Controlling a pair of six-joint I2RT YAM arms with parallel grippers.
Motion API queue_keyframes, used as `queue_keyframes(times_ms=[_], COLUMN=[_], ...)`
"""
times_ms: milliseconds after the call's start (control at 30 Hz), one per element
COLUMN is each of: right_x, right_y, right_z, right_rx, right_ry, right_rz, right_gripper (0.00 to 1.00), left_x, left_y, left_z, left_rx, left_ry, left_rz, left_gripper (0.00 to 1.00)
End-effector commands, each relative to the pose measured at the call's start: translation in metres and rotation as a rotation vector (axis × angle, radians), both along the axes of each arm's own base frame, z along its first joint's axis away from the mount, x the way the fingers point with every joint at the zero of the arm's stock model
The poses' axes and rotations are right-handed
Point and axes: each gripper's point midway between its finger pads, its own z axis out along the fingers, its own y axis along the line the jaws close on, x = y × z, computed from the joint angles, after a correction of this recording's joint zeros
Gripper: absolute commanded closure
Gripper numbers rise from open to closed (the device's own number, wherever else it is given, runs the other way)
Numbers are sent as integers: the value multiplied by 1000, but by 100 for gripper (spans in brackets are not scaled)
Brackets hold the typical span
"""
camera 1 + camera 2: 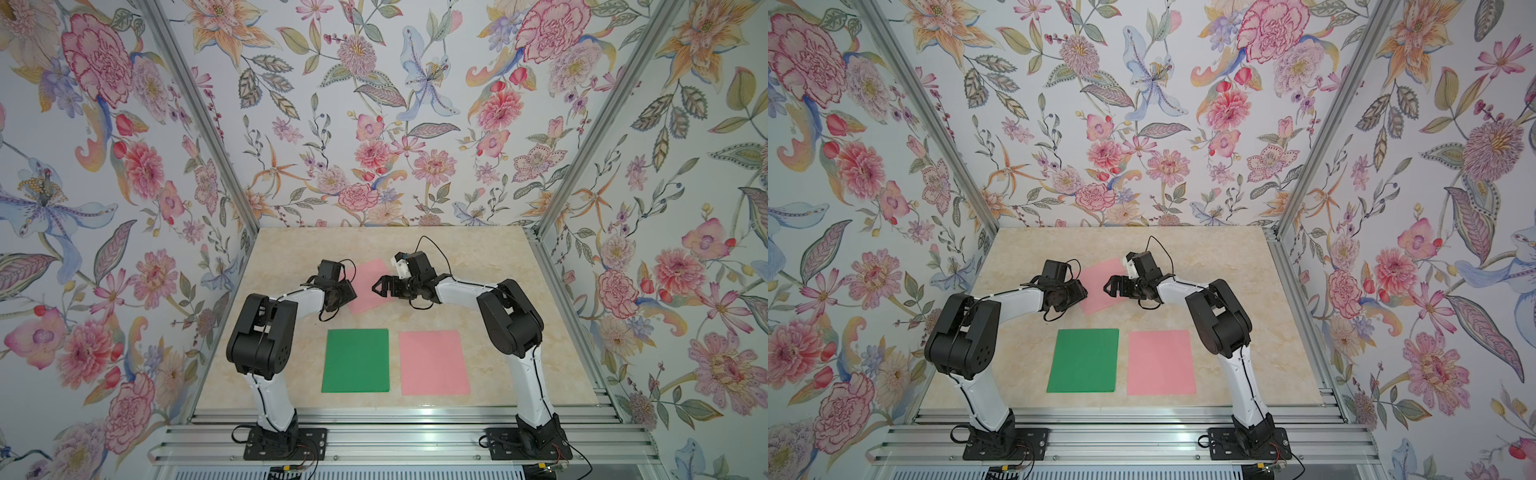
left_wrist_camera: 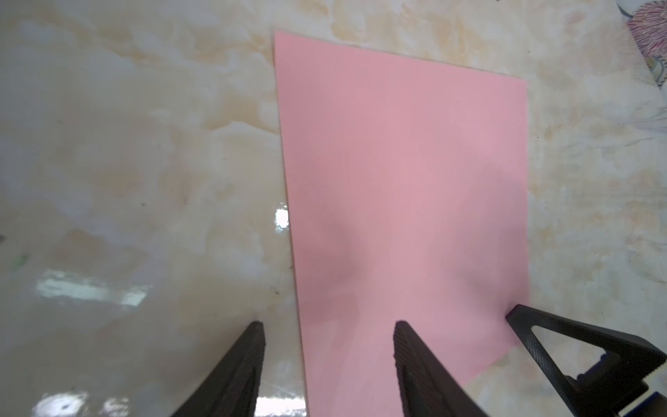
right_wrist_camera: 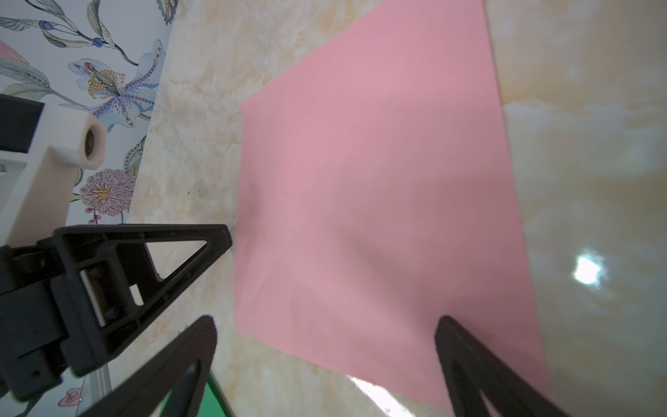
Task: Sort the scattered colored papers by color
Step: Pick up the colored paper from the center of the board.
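tabletop (image 1: pixel 478 257): glossy beige marble | walls: flowered wallpaper (image 1: pixel 374 104) (three sides) | left gripper (image 2: pixel 329 325), right gripper (image 3: pixel 326 320): spread over mid-frame pink paper (image 1: pixel 363 297)

A glossy cream marble-look tabletop (image 1: pixel 478 257) is walled on three sides by flowered wallpaper (image 1: pixel 374 104) — pink, orange and blue blooms on white. Aluminium posts (image 1: pixel 201 116) rise from its far corners. Ribbed aluminium rails (image 1: pixel 395 440) run along its near edge. Bright glare spots (image 3: pixel 588 270) lie on it — beyond the rails is possibly a slatted grille (image 1: pixel 345 474), cut off.
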Motion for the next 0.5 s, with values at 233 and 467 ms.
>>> queue_keyframes(times_ms=[233,467], right_x=[-13,-12], right_y=[-7,-3], right_z=[-10,-11], right_rx=[-56,-31], right_ry=[60,70], right_rz=[5,6], right_gripper=[2,1], left_x=[-19,-17], left_y=[-4,-14], left_z=[-44,-45], left_rx=[-31,-68], left_ry=[200,206], left_rz=[-8,5], left_gripper=[39,39])
